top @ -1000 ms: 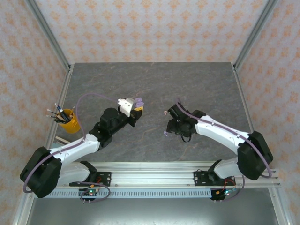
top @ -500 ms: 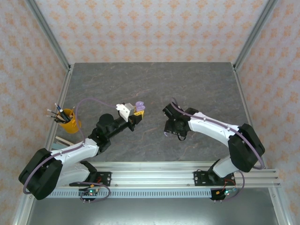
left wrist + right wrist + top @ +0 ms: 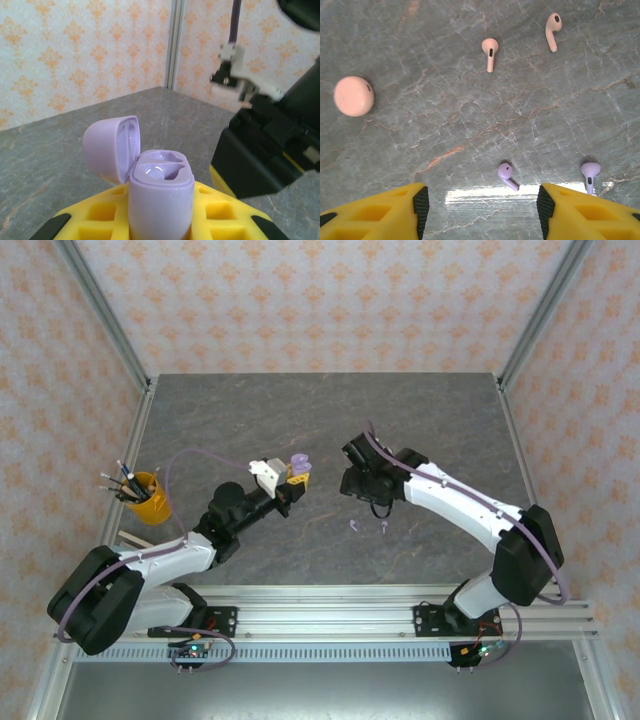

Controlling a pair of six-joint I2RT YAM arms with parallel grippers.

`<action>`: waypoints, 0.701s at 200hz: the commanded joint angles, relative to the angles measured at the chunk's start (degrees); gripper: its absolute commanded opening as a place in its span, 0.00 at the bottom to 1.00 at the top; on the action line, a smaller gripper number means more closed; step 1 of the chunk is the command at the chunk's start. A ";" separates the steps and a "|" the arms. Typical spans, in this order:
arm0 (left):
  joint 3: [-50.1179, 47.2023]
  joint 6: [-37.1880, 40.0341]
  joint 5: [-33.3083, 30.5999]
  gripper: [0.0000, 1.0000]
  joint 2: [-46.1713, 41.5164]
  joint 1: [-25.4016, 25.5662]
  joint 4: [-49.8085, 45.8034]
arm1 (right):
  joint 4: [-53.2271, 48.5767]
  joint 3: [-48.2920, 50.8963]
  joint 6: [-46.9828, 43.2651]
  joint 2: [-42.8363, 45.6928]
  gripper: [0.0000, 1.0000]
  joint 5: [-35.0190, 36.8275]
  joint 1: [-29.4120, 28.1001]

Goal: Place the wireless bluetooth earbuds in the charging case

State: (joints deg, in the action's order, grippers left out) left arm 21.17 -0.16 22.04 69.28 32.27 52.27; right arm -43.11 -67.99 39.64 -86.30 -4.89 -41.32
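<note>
Left hand [image 3: 161, 231] is clamped on the lilac charging case [image 3: 161, 192]. Case is upright, with its lid [image 3: 111, 147] hinged open to the left and both sockets facing the camera. The case bottom is buried between the yellow fingers [image 3: 85, 220], which the frame edge cuts off. Behind it the right arm [image 3: 270, 150] is a dark blurred block, partly out of frame. Right hand [image 3: 481, 202] hovers over the bench [image 3: 445, 120] with its fingers apart and nothing between them, only the tips in frame. Just beyond the tips the two lilac earbuds [image 3: 507, 176] lie loose on the bench, well apart from each other. Farther out are the two pink earbuds [image 3: 490, 52], then a closed round pink case [image 3: 353, 96] off to the left. Which earbud is left or right: can't tell.
</note>
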 commanded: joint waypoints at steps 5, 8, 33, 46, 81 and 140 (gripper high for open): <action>0.76 -0.09 -1.86 0.00 -0.85 0.47 4.79 | -2.09 2.99 0.17 -3.04 0.59 0.62 -0.62; 0.82 -0.03 -1.94 0.00 -0.96 0.48 4.85 | -2.04 3.22 -0.02 -3.36 0.58 0.58 -0.79; 1.36 0.08 -2.27 0.00 -1.59 0.42 5.07 | -2.54 4.07 -0.87 -6.72 0.54 0.78 -1.98; 1.75 -0.01 -2.09 0.00 -1.91 0.49 5.21 | -2.27 4.51 -0.96 -8.13 0.52 0.67 -2.40; 2.44 -0.27 -1.00 0.00 -2.61 0.43 5.75 | -0.45 5.06 -0.97 -10.57 0.47 -0.34 -2.71; 3.18 0.16 -0.82 0.00 -4.00 0.45 5.48 | 1.74 3.25 -1.67 -14.61 0.43 -2.55 -2.69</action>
State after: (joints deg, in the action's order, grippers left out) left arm 22.33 -0.14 21.02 67.09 32.27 54.76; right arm -42.26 -63.48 38.70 -99.42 -6.70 -43.83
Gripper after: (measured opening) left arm 0.227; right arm 0.435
